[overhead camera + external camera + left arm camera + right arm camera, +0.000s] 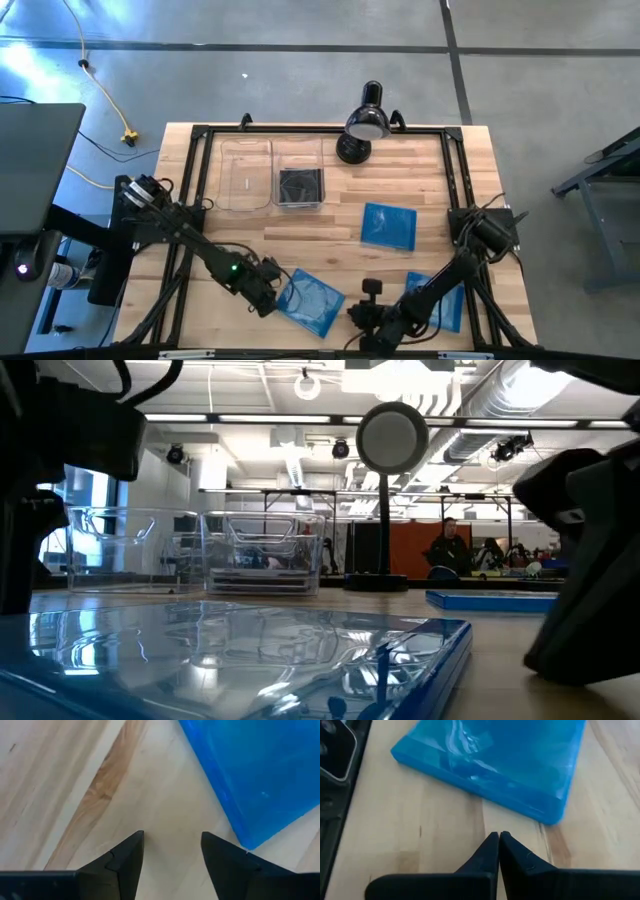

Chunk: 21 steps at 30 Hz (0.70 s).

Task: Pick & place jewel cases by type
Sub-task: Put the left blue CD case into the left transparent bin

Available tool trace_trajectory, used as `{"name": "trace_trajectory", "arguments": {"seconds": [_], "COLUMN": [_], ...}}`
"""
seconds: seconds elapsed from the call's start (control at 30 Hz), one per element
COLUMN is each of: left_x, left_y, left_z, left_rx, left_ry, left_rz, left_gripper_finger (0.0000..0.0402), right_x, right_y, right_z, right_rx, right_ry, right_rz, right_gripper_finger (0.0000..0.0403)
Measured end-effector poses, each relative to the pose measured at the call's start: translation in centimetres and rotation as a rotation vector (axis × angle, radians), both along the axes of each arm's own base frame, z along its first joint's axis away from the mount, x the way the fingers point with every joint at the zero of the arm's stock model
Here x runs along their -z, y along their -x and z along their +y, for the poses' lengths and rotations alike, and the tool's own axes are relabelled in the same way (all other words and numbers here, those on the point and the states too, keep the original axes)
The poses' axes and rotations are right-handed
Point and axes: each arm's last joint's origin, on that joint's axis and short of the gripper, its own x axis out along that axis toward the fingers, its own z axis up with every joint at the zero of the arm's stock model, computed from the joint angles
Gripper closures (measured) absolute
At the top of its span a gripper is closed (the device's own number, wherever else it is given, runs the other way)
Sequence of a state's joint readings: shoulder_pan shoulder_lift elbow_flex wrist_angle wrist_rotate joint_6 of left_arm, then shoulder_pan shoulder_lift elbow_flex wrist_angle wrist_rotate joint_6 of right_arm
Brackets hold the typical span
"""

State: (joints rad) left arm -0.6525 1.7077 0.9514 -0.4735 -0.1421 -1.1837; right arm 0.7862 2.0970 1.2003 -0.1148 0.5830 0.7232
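Left gripper (268, 296) sits low at the desk's (330, 220) near edge, fingers (125, 860) parted and empty, just beside the corner of a translucent blue square plastic jewel case (312, 300), apparently lining up a grasp. Right gripper (362, 318), fingers (492, 851) pressed together holding nothing, points at the same case from the opposite side, probably to brace or nudge it

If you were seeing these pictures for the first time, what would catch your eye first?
The blue jewel case at the table's near edge, between the open left pincer and the shut right pincer. Another blue case lies mid-table, and a black desk lamp stands at the far edge beside two clear bins.
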Motion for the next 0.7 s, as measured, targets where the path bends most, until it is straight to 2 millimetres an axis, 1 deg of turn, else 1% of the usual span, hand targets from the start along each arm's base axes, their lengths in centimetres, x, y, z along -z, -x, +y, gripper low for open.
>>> {"name": "trace_trajectory", "arguments": {"seconds": [0.07,0.13,0.3,0.43,0.57,0.7], "left_x": [0.5,0.5,0.5,0.4,0.1,0.1], "left_y": [0.1,0.2,-0.2,-1.0,-2.0,-2.9], "left_z": [0.4,0.6,0.8,1.1,1.4,1.6], "left_rx": [-0.029,-0.046,-0.08,-0.111,-0.121,-0.082], "left_ry": [0.022,0.042,0.072,0.12,0.169,0.24], "left_rz": [-0.019,-0.035,-0.07,-0.1,-0.151,-0.161], "left_gripper_finger": [0.0207,0.0207,0.0207,0.0207,0.0207,0.0207], "right_x": [0.3,0.6,0.6,0.6,0.6,0.6], "right_y": [-0.3,-0.8,-1.9,-2.7,-3.1,-3.2], "right_z": [0.0,0.0,-1.0,-1.7,-2.0,-2.0], "right_rx": [-0.018,-0.03,-0.084,-0.132,-0.153,-0.171], "right_ry": [-0.004,-0.007,-0.048,-0.096,-0.117,-0.121], "right_rz": [-0.005,-0.019,0.029,0.061,0.074,0.068], "right_gripper_finger": [0.0402,0.0401,0.0402,0.0402,0.0401,0.0402]}}
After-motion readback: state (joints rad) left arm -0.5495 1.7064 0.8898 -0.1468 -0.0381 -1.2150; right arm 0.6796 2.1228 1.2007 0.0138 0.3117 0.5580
